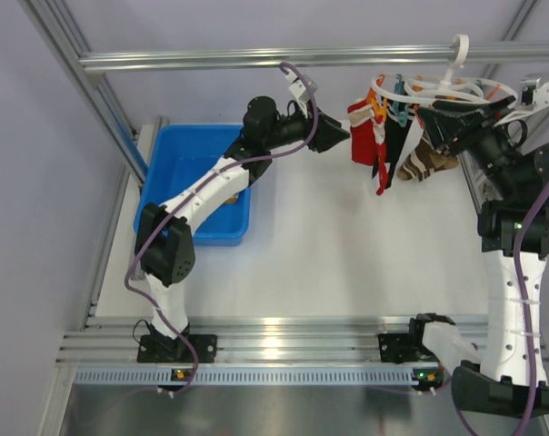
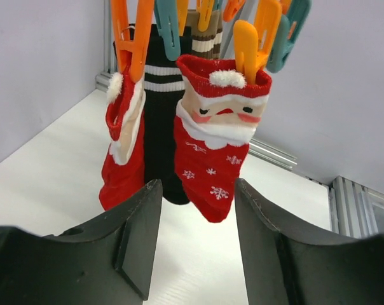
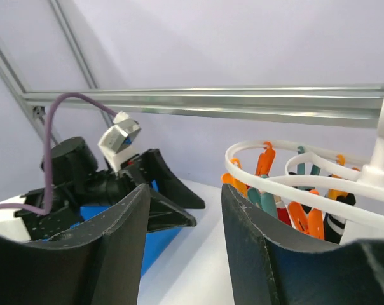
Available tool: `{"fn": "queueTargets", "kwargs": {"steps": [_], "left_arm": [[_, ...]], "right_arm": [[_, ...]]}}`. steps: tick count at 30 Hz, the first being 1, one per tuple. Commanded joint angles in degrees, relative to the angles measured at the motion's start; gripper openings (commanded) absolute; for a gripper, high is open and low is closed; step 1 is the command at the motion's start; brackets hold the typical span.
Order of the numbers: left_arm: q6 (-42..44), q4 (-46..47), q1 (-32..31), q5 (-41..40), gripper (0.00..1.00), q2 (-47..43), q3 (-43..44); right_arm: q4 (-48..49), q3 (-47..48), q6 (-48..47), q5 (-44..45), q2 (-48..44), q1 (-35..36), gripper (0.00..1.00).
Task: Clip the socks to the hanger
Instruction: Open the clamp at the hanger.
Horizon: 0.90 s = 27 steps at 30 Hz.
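Two red socks hang by their cuffs from orange pegs [image 2: 246,47] on the hanger [image 1: 429,91], which dangles from the overhead rail above the far right of the surface [image 1: 329,254]. Each sock's long axis runs straight up and down, toe lowest. The Santa-faced sock [image 2: 214,152] hangs directly ahead of the left claw [image 2: 197,190], just beyond its fingertips and lined up with the gap between them. The second red sock [image 2: 122,152] is a little to the left, with a black sock [image 2: 157,127] behind and between them. The left claw is spread wide and holds nothing; no finger touches a sock. The right claw [image 3: 182,197] sits just beside the hanger's ring, its fingers partly apart with nothing between them. The left arm is the one facing the socks. Both red socks look securely pegged, and closing the left claw on the Santa-faced sock seems the likely next move.
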Motion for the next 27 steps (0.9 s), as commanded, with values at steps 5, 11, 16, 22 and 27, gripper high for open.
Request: {"fn": "queueTargets", "kwargs": {"steps": [5,11,16,22,27], "left_arm": [[-1.4,4.6,-3.5,-0.2,0.56,-8.3,-3.2],[-1.6,14.4,-9.6,-7.6,0.6,-7.1,-5.0],[-5.7,24.9,-12.1,-7.5,0.65,-2.2,-4.0],[-8.4,28.4,-12.2,-11.0,0.66,6.1,3.7],[-8.1,30.0,-12.1,-14.5,0.68,11.8,9.0]], "right_arm": [[-2.9,2.9,-4.8,4.5,1.5,-1.1,0.47],[-6.8,3.2,-5.8,7.4,1.7,-1.2,0.44],[-9.1,3.0,-6.6,9.2,1.0,-1.2,0.49],[-11.2,2.6,-6.6,8.4,0.8,-1.2,0.96],[-13.3,4.2,-6.8,8.7,1.6,-1.2,1.0]]}}
